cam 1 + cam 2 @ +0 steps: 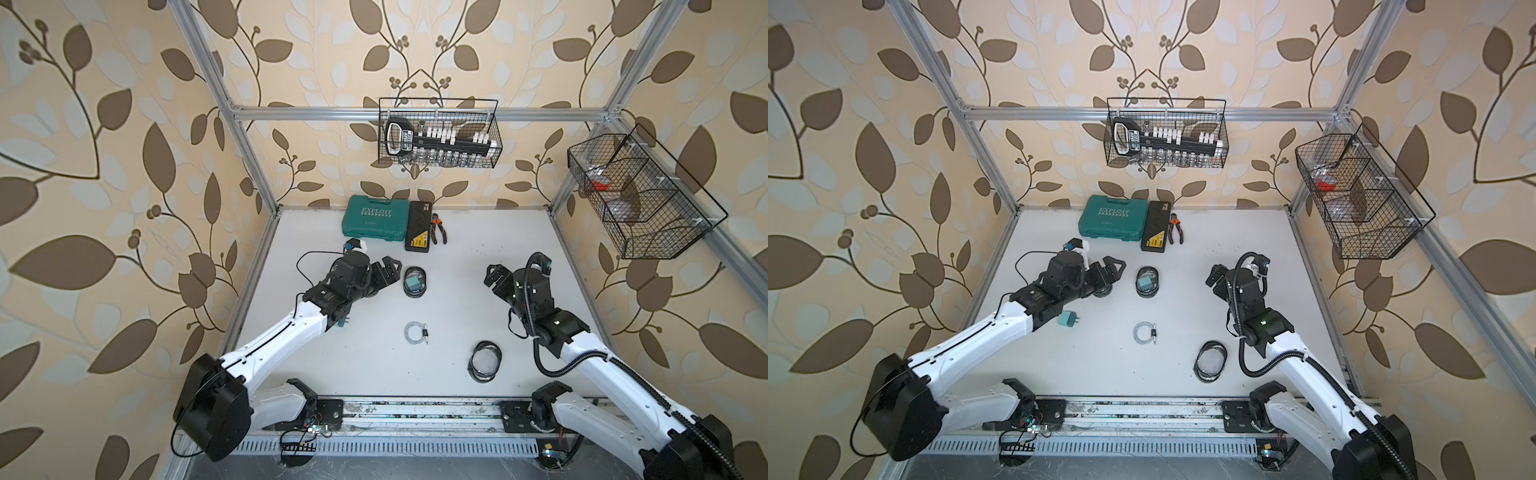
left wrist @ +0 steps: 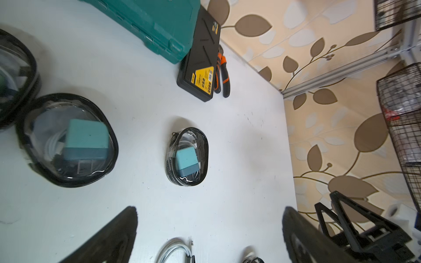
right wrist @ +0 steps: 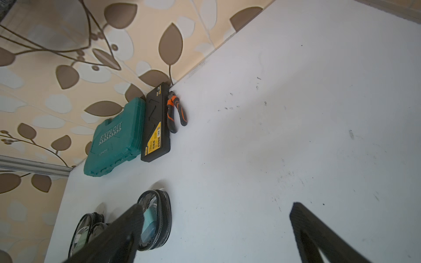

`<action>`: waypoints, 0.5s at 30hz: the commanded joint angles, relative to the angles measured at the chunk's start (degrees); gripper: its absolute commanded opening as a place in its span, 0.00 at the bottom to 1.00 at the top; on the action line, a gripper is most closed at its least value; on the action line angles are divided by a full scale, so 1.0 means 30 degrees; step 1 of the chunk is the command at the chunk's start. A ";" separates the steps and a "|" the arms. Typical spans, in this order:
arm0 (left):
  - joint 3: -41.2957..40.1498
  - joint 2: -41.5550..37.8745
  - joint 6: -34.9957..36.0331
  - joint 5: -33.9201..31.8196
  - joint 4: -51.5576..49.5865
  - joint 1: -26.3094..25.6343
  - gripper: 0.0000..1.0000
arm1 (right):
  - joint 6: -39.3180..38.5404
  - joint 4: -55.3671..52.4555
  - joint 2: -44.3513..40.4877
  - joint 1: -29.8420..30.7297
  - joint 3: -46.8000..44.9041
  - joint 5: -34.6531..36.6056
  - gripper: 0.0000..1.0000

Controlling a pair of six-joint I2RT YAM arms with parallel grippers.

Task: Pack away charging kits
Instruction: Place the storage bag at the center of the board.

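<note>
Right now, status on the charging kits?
Both open, empty: left gripper, right gripper. One packed pouch mid-table; adapter, cable coil, spare pouch lie loose. Adapter sits tight beside left forearm.

Leaf-patterned wallpaper [image 1: 124, 166], white tabletop [image 1: 457, 249]

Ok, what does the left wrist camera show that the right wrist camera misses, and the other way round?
Only the left wrist view shows the coiled white cable and the hanging wire baskets. Only the right wrist view shows the teal case with its whole lid and the EXPLOIT lettering. Both show that case, the black case with the yellow label, the orange-handled pliers, the pouch holding a teal plug, and other pouches next to it, which are partly hidden in the right wrist view.
</note>
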 commanded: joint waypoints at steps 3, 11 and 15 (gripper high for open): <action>-0.2297 -0.2452 0.1228 -0.0018 0.0196 0.0068 0.99 | -0.0157 0.0190 -0.1314 -0.0186 -0.1263 0.3255 0.99; 0.0177 -0.1875 0.5092 -0.6020 -0.2527 -0.8948 0.99 | -0.2270 0.1789 0.0272 -0.7334 -0.2655 -0.3131 1.00; 0.1924 0.1591 0.6566 -0.6687 -0.1656 -1.2518 0.99 | -0.2814 0.3442 0.2336 -1.1040 -0.3025 -0.7504 1.00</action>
